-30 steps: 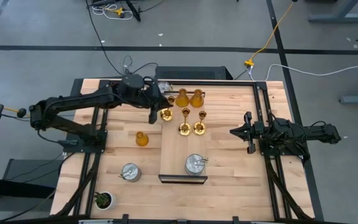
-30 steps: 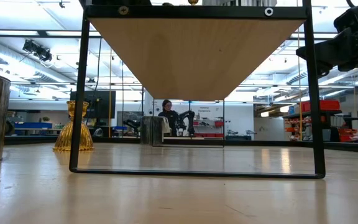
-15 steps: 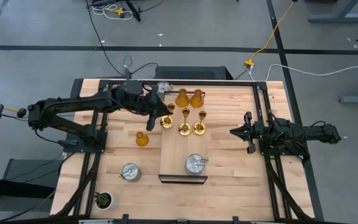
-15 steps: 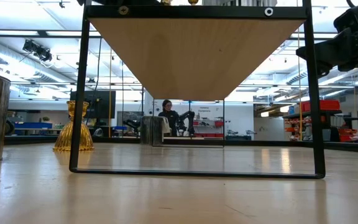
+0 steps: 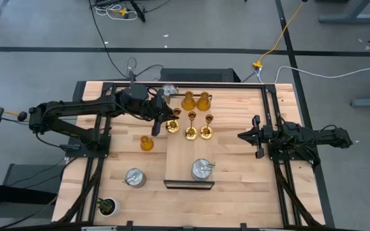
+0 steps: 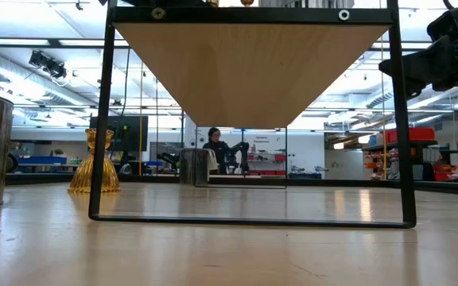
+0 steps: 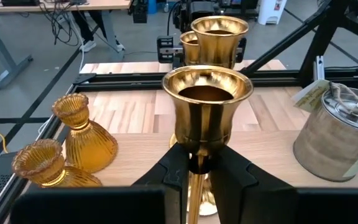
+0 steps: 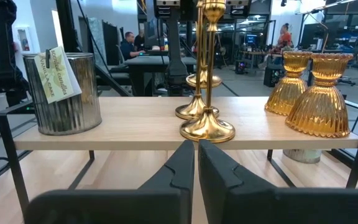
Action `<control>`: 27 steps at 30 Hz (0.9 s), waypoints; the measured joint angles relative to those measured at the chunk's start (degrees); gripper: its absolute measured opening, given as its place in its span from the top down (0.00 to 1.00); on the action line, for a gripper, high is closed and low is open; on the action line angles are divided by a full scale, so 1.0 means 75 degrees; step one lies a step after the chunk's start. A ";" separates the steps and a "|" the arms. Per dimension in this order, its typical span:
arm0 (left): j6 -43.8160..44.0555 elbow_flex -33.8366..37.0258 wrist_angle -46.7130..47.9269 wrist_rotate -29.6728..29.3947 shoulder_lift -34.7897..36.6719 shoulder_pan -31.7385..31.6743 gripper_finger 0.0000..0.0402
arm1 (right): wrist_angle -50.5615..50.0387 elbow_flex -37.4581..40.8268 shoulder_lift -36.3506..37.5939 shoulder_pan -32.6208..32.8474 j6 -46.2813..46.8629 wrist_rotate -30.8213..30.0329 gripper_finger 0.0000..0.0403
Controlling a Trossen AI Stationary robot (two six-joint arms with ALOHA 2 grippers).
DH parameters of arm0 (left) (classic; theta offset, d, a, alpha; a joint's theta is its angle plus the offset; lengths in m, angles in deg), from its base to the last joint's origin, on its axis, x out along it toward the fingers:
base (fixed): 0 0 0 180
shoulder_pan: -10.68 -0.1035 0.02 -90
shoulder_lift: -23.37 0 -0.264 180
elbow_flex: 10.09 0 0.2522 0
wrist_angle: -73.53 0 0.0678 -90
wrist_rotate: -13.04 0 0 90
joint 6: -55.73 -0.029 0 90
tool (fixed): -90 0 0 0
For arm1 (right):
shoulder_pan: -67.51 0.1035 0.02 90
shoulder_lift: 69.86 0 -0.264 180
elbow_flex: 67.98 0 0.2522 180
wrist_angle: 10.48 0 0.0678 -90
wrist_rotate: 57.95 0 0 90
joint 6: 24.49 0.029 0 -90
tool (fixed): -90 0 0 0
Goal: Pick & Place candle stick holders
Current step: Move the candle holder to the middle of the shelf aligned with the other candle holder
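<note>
The wooden worktop fills the middle of the high view, with a raised shelf on black legs standing at its centre. The left arm reaches in from the left edge of that view toward the shelf's upper left corner; the right arm lies folded at the right side, well apart from the holders.

On the shelf's upper part stand two amber bell-shaped holders side by side, and just below them a row of three gold thin-stemmed holders. A squat silver holder sits near the shelf's lower edge. A second silver holder and a third amber holder stand on the worktop to the left of the shelf, and another silver holder shows at the shelf's upper left corner. A tiny potted plant sits in the lower left.

The left gripper pinches the stem of the leftmost gold holder, whose cup rises directly above the fingers. The right gripper has its fingers pressed together, holding nothing, facing the shelf from the side.
</note>
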 joint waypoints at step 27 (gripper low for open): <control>-0.0288 -0.0003 -0.0234 -0.0449 0.0386 0.0336 0.87 | 0.0000 0.0000 0.0000 0.0000 0.0000 -0.0003 0.93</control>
